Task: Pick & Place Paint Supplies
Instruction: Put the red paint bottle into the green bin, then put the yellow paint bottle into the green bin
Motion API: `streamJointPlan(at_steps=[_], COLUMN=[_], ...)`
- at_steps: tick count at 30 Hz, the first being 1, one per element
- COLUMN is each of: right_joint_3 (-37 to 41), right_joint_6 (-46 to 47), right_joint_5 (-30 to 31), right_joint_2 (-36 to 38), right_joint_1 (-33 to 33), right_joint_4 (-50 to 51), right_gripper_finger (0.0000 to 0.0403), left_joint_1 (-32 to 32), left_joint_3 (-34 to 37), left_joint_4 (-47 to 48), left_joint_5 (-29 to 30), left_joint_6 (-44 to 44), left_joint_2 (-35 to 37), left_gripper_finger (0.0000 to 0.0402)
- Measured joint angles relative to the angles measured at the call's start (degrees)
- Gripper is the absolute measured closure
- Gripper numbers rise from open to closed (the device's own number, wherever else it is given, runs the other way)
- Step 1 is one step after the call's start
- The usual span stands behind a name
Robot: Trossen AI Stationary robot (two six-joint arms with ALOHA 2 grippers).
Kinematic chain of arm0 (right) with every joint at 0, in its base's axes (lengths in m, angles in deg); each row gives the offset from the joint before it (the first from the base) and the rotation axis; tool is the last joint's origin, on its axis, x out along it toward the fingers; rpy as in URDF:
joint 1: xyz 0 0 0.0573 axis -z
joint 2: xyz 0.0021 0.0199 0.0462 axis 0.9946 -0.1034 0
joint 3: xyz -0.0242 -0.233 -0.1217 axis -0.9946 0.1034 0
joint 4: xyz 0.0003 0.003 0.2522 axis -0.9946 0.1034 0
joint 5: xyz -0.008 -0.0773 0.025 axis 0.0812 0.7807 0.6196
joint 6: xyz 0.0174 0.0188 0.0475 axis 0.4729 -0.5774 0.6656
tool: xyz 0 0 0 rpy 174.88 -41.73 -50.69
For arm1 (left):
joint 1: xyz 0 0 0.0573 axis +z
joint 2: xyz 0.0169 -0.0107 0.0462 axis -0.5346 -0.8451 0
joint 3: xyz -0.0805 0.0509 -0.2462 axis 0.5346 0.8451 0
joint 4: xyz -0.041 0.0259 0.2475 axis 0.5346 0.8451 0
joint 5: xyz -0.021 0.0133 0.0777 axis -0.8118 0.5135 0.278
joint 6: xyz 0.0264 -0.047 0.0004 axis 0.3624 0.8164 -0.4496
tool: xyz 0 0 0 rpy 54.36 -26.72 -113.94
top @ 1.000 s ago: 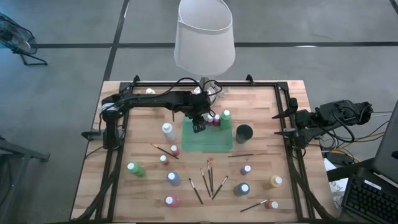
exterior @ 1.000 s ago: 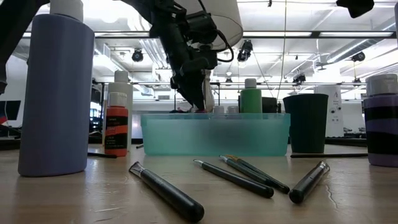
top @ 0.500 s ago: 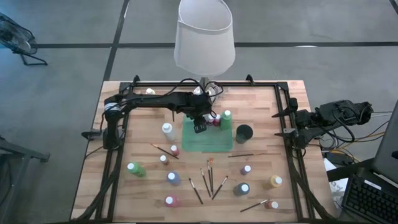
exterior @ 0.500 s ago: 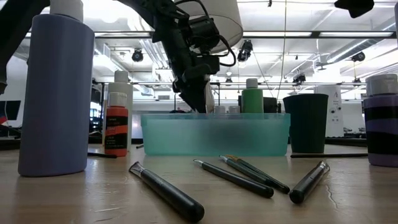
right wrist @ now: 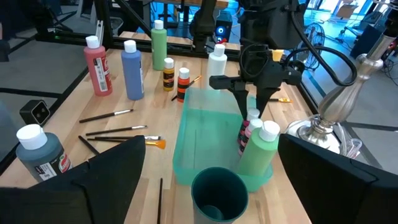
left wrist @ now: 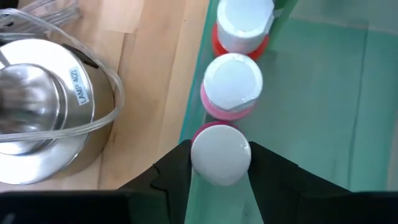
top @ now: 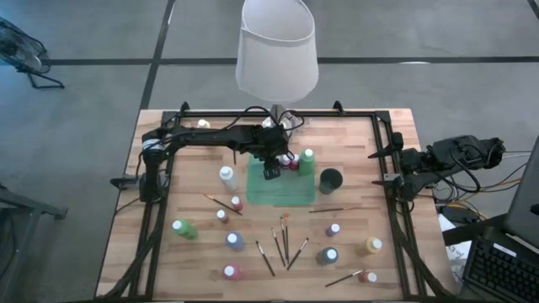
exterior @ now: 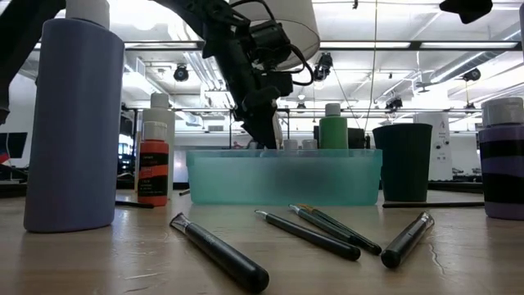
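My left gripper (top: pixel 269 171) reaches into the green tray (top: pixel 282 192) near the middle of its far wall and is shut on a small maroon bottle with a white cap (left wrist: pixel 221 154). In a row beyond it stand a pink bottle (left wrist: pixel 231 84) and a red bottle (left wrist: pixel 244 25), both on the tray floor along the far wall. A green bottle (top: pixel 306 159) stands at the tray's far right corner. My right gripper (top: pixel 396 168) waits open at the table's right edge. My left gripper pinches the maroon bottle's white cap (left wrist: pixel 198 163) by two opposite sides, one finger on each. The fingers come from above, slanting down from the table's left. The bottle stands upright beside the tray's wall; the cap hides whether its bottom rests on the tray floor.
The lamp's silver base (left wrist: pixel 43 106) and its cord stand just outside the tray's far wall. A dark cup (top: pixel 330 179) is right of the tray. Loose bottles (top: pixel 234 241) and brushes (top: pixel 285 240) are scattered over the table's near half.
My left gripper has eased slightly lower near the middle of the tray's far wall, with the maroon bottle still between its fingers.
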Motion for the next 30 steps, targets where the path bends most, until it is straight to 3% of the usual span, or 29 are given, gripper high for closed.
streamJointPlan(at_steps=[15,30], right_joint_3=[0.0,0.0], right_joint_6=[0.1,0.0], right_joint_5=[0.0,0.0], right_joint_2=[0.0,0.0], right_joint_1=[0.0,0.0], right_joint_4=[0.0,0.0], right_gripper_finger=[0.0039,0.0039], left_joint_1=[0.1,0.0], left_joint_3=[-3.1,-16.6], left_joint_4=[2.9,25.0], left_joint_5=[1.4,-4.4], left_joint_6=[0.0,0.0], left_joint_2=[1.1,2.7], left_gripper_finger=[0.0229,0.0223])
